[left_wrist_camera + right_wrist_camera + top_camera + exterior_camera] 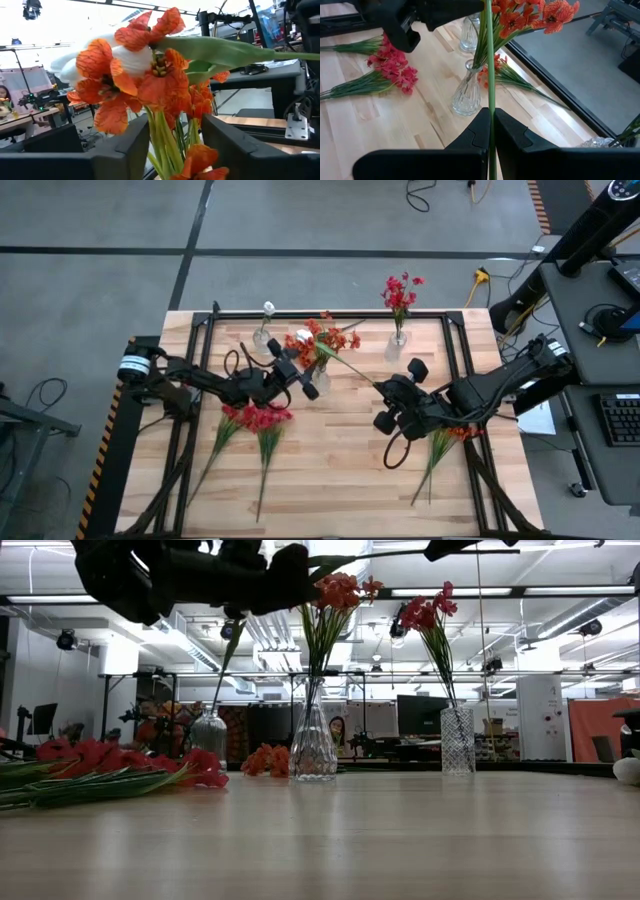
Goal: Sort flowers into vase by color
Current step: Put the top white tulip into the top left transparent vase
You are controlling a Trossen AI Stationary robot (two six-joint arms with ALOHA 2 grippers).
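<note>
Three glass vases stand along the far side: one with a white flower, the middle vase with orange flowers, and one with red flowers. My right gripper is shut on the stem of a white flower. That flower's bloom is up among the middle vase's blooms. My left gripper is open at the middle vase, its fingers on either side of the orange stems and touching nothing that I can see. Red flowers lie flat on the table. My right gripper pinches the thin green stem between its two fingers, well away from the bloom. It comes from the table's right side, and the stem runs on past the fingertips toward the middle vase. The flower is lifted clear of the table and lies nearly level.
More orange flowers lie on the table under my right arm. A black frame runs round the tabletop. There is bare wood at the near middle.
</note>
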